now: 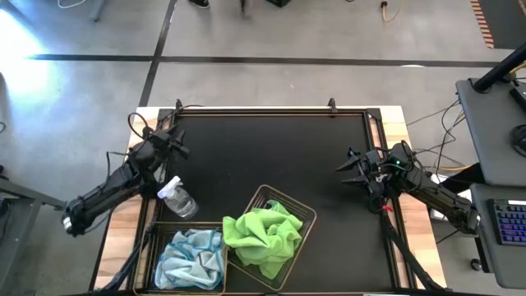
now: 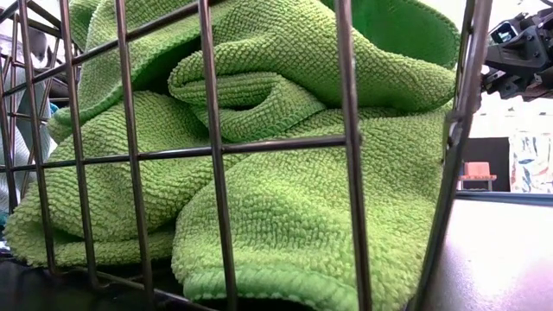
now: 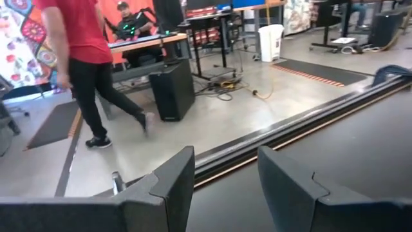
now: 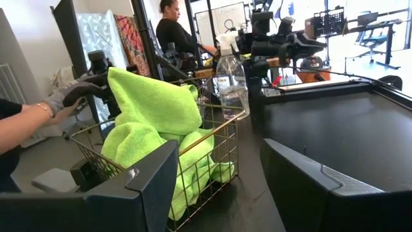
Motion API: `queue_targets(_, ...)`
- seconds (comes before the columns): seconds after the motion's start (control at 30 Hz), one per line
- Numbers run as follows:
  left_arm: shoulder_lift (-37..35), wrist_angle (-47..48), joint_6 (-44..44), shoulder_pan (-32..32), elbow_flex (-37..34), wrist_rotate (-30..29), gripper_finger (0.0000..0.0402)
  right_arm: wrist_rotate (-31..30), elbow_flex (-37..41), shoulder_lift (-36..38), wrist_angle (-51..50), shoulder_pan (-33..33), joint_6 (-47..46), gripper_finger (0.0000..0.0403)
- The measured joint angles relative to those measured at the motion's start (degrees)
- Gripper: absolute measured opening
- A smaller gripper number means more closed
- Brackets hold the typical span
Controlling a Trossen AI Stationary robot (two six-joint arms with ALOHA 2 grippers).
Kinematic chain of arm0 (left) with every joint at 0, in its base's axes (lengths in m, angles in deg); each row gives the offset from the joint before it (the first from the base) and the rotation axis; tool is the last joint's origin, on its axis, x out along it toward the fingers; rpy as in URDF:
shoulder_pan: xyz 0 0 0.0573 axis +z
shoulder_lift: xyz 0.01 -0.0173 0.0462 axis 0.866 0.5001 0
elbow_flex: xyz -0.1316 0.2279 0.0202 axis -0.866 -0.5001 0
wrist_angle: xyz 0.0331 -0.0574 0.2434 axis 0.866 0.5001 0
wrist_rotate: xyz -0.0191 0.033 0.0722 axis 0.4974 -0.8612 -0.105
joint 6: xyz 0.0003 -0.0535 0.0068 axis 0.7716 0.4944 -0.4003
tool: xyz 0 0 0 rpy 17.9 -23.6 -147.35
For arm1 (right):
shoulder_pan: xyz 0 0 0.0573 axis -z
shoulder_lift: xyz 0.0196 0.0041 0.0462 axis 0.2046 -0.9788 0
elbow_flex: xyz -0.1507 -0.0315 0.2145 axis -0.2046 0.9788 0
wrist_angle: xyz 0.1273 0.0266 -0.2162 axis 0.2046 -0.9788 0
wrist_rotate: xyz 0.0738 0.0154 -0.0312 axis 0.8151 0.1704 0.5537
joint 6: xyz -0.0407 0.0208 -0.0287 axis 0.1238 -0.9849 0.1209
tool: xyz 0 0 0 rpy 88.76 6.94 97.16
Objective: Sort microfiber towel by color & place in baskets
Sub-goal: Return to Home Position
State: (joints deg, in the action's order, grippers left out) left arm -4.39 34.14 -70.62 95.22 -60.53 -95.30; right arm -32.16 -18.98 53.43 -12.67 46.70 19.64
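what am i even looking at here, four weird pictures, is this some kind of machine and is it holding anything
It is a robot with two dark arms at a table, each ending in a two-finger gripper. The top picture looks straight down; another sits at table height, pressed against a basket; two come from cameras on the wrists. On the black mat lie two wire baskets: one piled with lime green towels, the other holding pale blue towels. A clear spray bottle stands beside them. The left gripper and right gripper wait at the sides, both open and holding nothing. People show in the room behind.

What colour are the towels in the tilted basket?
Lime green towels fill the tilted basket; best seen in the high view.
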Motion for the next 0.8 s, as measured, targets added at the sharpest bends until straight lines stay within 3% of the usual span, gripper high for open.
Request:
queue_targets(0.2, 0.0, 0.1, 0.0, 10.7, 0.0, 9.5, 0.0155, 0.0, 0.0, 0.0, 0.0, 0.0, 0.0, 0.0215)
queue_targets(0.4, 0.0, 0.1, 0.4, 16.2, -0.1, 16.2, 0.0155, 0.0, 0.0, 0.0, 0.0, 0.0, 0.0, 0.0215)
queue_targets(0.8, 0.0, 0.0, 1.4, 16.7, -0.2, 16.6, 0.0155, 0.0, 0.0, 0.0, 0.0, 0.0, 0.0, 0.0215)
